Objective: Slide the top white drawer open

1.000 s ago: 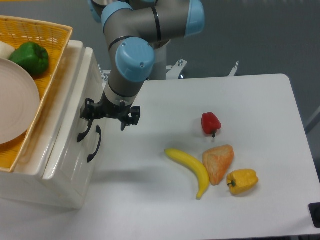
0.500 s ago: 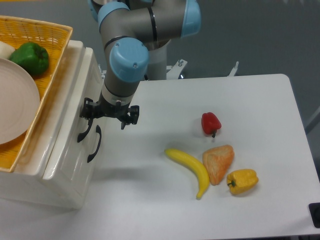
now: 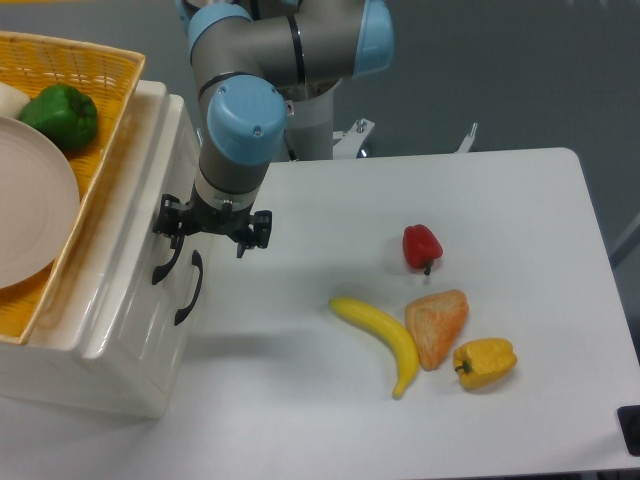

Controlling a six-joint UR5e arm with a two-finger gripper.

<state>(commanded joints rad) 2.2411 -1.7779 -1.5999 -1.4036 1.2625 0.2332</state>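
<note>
Gripper (image 3: 208, 224) sits at the top white drawer (image 3: 135, 225) on the cabinet's front at left, jaws spread and straddling its upper black handle (image 3: 163, 262), gripping nothing yet, likely positioned to hook and pull.

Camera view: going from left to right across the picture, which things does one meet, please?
Green pepper → top white drawer → gripper → banana → red pepper → yellow pepper.
</note>
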